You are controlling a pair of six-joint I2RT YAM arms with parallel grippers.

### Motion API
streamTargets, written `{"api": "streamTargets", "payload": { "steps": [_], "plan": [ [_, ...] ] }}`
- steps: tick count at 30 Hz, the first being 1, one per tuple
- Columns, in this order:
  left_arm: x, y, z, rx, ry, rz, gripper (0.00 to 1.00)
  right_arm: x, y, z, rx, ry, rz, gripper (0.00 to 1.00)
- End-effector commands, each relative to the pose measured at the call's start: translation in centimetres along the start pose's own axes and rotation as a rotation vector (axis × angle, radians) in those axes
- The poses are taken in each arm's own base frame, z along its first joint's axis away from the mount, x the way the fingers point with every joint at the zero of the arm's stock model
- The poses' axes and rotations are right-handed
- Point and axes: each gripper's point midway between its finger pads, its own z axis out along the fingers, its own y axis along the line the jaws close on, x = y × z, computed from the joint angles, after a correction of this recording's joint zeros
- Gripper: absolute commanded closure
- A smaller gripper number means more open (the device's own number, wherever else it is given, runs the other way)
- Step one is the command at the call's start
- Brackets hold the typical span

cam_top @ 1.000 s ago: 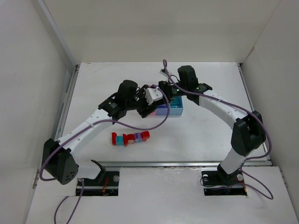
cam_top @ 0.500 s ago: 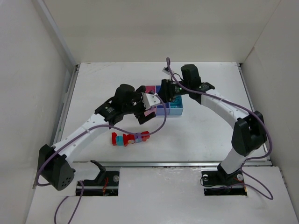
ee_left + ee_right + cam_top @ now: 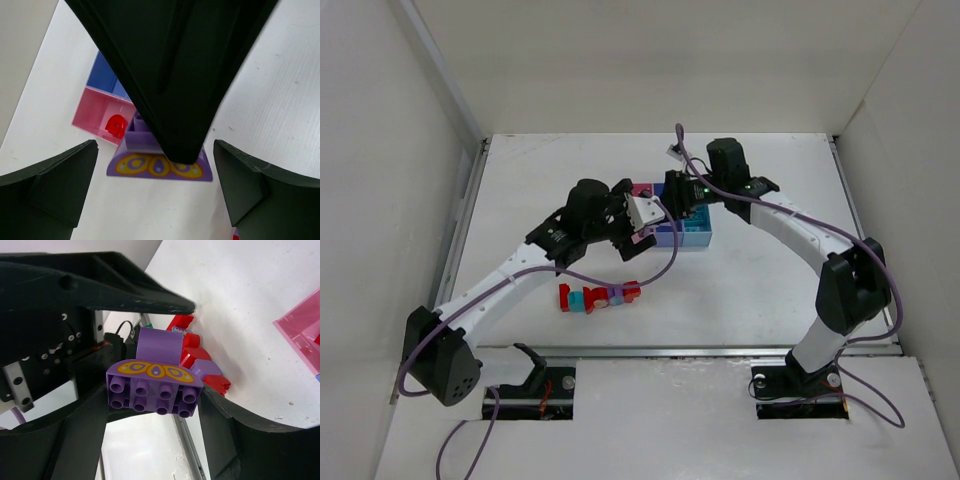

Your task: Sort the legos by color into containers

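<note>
A purple lego (image 3: 152, 387) with a yellow wing print sits between the fingers of my right gripper (image 3: 154, 410), which is shut on it above the table beside the containers (image 3: 698, 232). In the left wrist view the same purple lego (image 3: 160, 166) hangs under the right gripper's black finger (image 3: 175, 75). My left gripper (image 3: 157, 190) stands wide open around it, touching nothing. A red lego (image 3: 116, 125) lies in the pink bin (image 3: 92, 112), with the blue bin (image 3: 102, 77) behind. Several red, purple and teal legos (image 3: 600, 296) lie in a row on the table.
The two grippers meet close together at the containers' left end (image 3: 642, 190). White walls enclose the table on three sides. A metal rail (image 3: 670, 351) runs along the near edge. Purple cables (image 3: 660, 265) loop off both arms.
My left gripper has opened off the purple lego and drawn back slightly toward the left. The right gripper still holds the lego, and the pink bin now shows.
</note>
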Motion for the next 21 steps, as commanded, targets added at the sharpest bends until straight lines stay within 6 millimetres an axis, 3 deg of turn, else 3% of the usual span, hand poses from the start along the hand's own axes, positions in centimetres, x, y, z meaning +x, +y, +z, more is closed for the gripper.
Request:
{"api": "streamTargets", "payload": {
  "steps": [1,3,5,9,15,21],
  "plan": [
    [-1.3,1.5,0.5,-0.052,-0.032,0.026,0.0,-0.5,3.3,-0.5,-0.069,-0.017,-0.098,1.0],
    [-1.8,2.3,0.5,-0.075,-0.031,0.038,0.0,-0.5,3.3,-0.5,-0.069,-0.018,-0.098,1.0],
    [-1.7,1.7,0.4,-0.044,-0.027,0.042,0.03,-0.5,3.3,-0.5,-0.069,-0.018,-0.098,1.0],
    [-1.7,1.0,0.3,-0.005,-0.024,0.044,0.37,-0.6,3.2,-0.4,-0.061,-0.022,-0.098,1.0],
    [-1.7,0.9,0.0,-0.004,-0.022,0.024,0.99,-0.6,3.1,-0.4,-0.061,-0.022,-0.107,1.0],
    [-1.0,0.7,-0.2,-0.001,0.0,0.051,1.0,-0.6,1.2,-1.4,-0.024,-0.033,-0.061,1.0]
  ]
}}
